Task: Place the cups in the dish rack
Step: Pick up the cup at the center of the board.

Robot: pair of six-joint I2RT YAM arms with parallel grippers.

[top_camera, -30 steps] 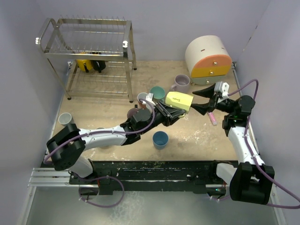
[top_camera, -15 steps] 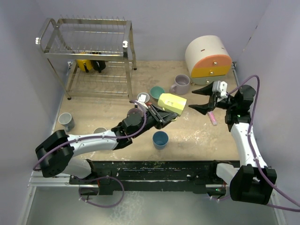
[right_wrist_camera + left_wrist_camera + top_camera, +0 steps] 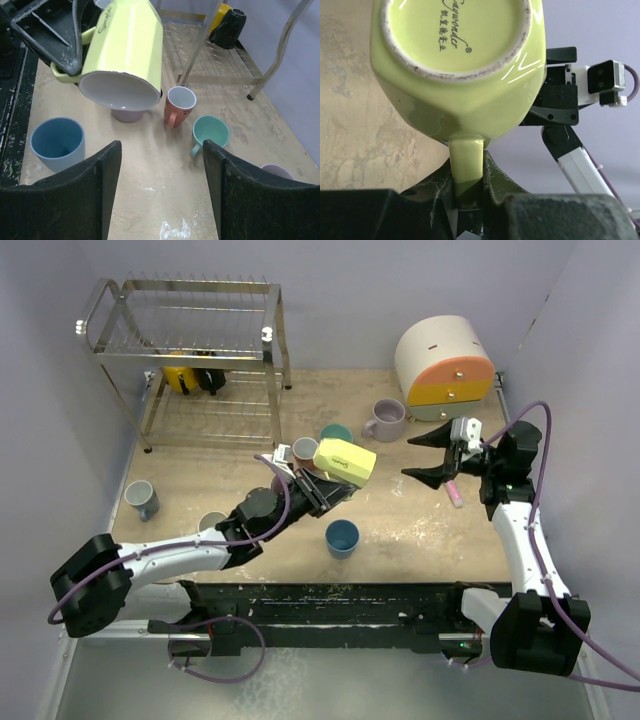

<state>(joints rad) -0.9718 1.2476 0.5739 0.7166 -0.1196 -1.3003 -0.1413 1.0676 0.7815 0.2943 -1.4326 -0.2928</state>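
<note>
Pale green and glossy, the mug (image 3: 344,460) has faceted sides, a white inside and a rough unglazed ring around its base, where dark script is printed. Its handle is clamped between the fingers of the left gripper (image 3: 316,490), and the body lies tilted just beyond the fingertips, above the table (image 3: 400,530). The right gripper (image 3: 432,455) has its fingers wide apart; the mug's mouth faces them, not touching.

I see a glossy yellow-green ceramic mug (image 3: 345,460), dark script on its base, at frame centre; a blue ceramic mug (image 3: 342,537) below it; a cream-and-orange rounded drawer box (image 3: 445,365) upper right.
</note>
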